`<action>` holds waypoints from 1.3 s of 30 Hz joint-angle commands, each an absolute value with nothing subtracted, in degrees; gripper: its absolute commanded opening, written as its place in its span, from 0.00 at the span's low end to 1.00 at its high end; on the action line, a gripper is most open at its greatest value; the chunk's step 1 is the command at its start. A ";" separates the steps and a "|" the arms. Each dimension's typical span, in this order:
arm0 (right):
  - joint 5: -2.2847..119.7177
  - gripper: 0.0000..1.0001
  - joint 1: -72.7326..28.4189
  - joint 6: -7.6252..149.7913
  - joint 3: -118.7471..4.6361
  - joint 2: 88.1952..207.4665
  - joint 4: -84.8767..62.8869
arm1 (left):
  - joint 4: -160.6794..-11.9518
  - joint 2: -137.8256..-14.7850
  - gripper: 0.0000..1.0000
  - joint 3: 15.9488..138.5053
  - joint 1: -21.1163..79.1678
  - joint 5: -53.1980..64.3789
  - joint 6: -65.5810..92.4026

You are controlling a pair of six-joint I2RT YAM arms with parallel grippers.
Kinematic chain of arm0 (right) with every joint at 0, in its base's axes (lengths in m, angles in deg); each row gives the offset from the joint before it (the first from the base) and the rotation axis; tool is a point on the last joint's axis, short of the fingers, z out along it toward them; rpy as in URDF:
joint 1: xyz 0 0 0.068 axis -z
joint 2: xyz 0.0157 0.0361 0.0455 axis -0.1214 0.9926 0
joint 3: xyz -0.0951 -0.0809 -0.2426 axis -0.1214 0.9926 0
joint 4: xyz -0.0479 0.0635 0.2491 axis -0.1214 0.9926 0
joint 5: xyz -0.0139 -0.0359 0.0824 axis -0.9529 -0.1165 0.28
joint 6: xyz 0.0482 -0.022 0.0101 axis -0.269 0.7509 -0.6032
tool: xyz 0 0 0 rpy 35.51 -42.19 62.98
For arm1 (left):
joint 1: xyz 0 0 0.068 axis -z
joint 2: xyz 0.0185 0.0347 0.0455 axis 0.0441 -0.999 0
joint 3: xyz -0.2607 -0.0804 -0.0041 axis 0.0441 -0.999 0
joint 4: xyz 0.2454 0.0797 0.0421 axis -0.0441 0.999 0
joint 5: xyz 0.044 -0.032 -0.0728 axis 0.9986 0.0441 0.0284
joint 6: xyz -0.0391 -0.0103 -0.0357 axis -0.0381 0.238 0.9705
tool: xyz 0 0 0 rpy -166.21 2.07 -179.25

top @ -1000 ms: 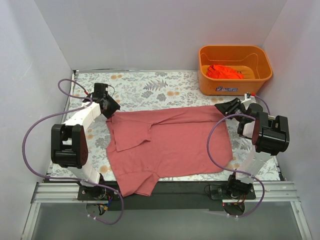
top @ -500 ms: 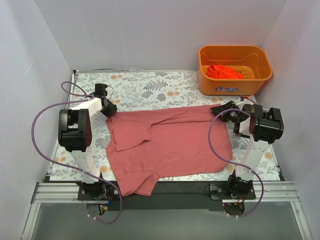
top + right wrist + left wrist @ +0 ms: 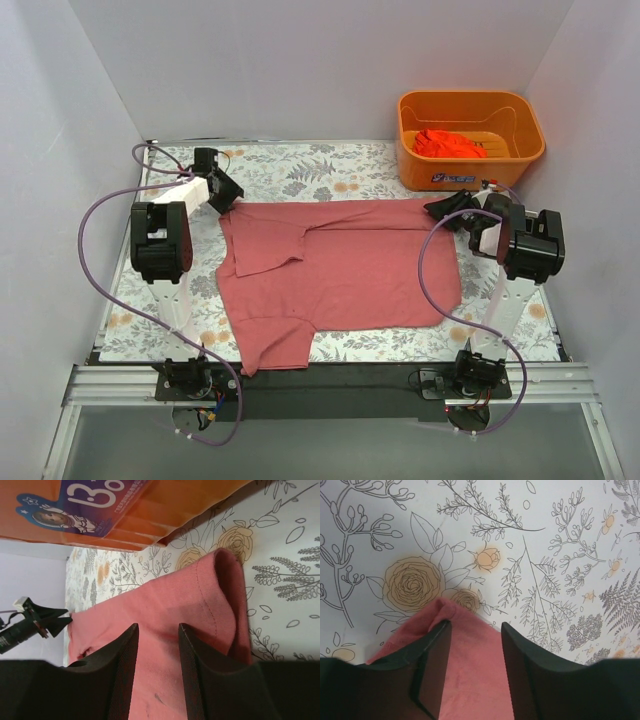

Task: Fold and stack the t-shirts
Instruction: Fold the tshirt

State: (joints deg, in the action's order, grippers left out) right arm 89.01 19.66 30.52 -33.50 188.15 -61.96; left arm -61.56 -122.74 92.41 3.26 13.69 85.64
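Observation:
The dusty pink-red t-shirt (image 3: pixel 340 270) lies spread flat across the floral table cover, its collar to the left and one sleeve hanging toward the near edge. My left gripper (image 3: pixel 228 195) is at its far left corner, and my right gripper (image 3: pixel 440 208) is at its far right corner. In the left wrist view the jaws (image 3: pixel 475 627) stand apart, with pink cloth (image 3: pixel 470 670) between them. In the right wrist view the jaws (image 3: pixel 159 627) also stand apart over the cloth (image 3: pixel 200 595), whose corner is folded up. The orange-red t-shirt (image 3: pixel 450 143) lies crumpled in the basket.
The orange plastic basket (image 3: pixel 470 172) stands at the far right, just beyond my right gripper, and its labelled wall shows in the right wrist view (image 3: pixel 150 510). White walls enclose the table on three sides. Purple cables loop beside both arms.
Both grippers moved away from the arm bases toward the far side. The pink-red shirt's far edge went with them and now lies straighter and flatter.

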 commanded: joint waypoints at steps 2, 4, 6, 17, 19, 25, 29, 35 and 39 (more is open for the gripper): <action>85.00 0.45 20.33 37.81 -33.28 182.78 -53.62 | -59.42 -121.23 0.49 93.65 2.61 16.13 82.87; 83.52 0.46 20.33 41.31 -32.14 178.39 -48.27 | -59.25 -117.19 0.52 93.30 2.61 17.28 82.08; 82.63 0.46 20.24 43.17 -30.82 173.31 -44.83 | -59.25 -111.50 0.58 91.99 2.61 18.24 81.64; 62.96 0.47 9.88 62.86 -27.13 147.10 -3.53 | -42.21 -83.11 0.61 70.47 5.95 24.40 81.99; 59.79 0.47 7.07 64.71 -26.34 142.79 1.92 | -40.80 -80.19 0.60 65.37 6.65 23.70 81.46; 54.60 0.46 0.47 65.68 -21.61 134.96 10.03 | -35.26 -72.19 0.58 54.74 9.47 20.80 82.95; 55.90 0.47 0.38 66.56 -19.22 132.93 10.47 | -33.42 -71.82 0.57 51.99 10.78 19.92 84.18; 53.19 0.47 0.20 66.38 -18.69 132.41 11.78 | -32.62 -73.41 0.50 51.29 12.54 20.44 84.36; 51.34 0.44 0.20 66.30 -18.42 132.66 12.93 | -34.20 -73.23 0.43 50.76 12.63 19.74 84.45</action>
State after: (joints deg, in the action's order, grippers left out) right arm 53.95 0.42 65.78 -18.63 133.56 11.63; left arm -33.47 -73.98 51.45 12.42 20.44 84.16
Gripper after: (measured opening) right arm 0.447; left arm 0.438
